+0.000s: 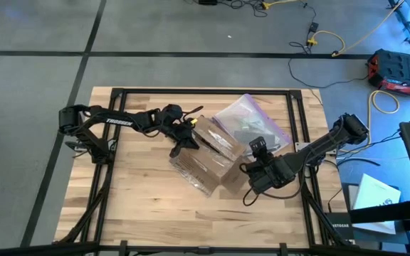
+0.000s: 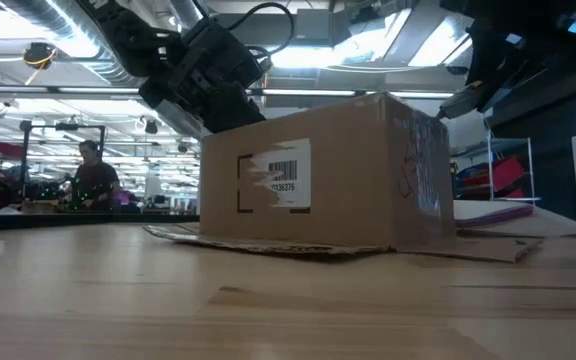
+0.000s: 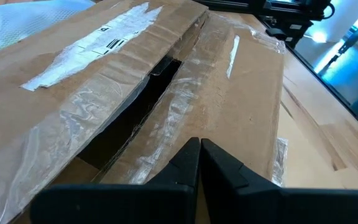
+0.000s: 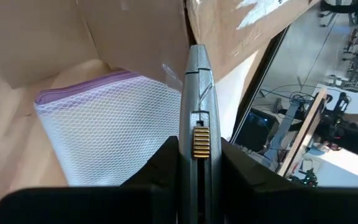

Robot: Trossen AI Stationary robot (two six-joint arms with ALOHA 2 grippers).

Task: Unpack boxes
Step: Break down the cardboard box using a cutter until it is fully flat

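The brown cardboard box [image 1: 212, 153] stands mid-table, its barcode label [image 2: 280, 180] facing the near edge. Its top is taped, and the seam [image 3: 143, 102] between the flaps gapes dark. My left gripper [image 3: 199, 144] is shut, low over the top flap beside that seam, on the box's left side [image 1: 186, 144]. My right gripper [image 1: 253, 169] is at the box's right side, shut on a grey knife-like tool [image 4: 194, 93]. A clear plastic bag with a purple zip edge [image 4: 104, 124] lies against the box. My left gripper's shut fingertips [image 3: 188, 152] lie right at the taped flap [image 3: 229, 118] next to the seam, slanting down from the table's left. I cannot tell whether they touch it. My right gripper pinches the tool's handle [image 4: 198, 142] between its two fingers. The tool lies along the fingers and sticks out ahead of them, slanting down. Its tip [image 4: 195, 50] is by the box's wall; whether it touches, I cannot tell.
Flat cardboard [image 2: 318, 246] lies under the box. The bag [image 1: 251, 124] fills the space behind and right of the box. A dark frame [image 1: 205, 92] runs round the tabletop. A red case [image 1: 398, 71] and cables lie on the floor beyond.
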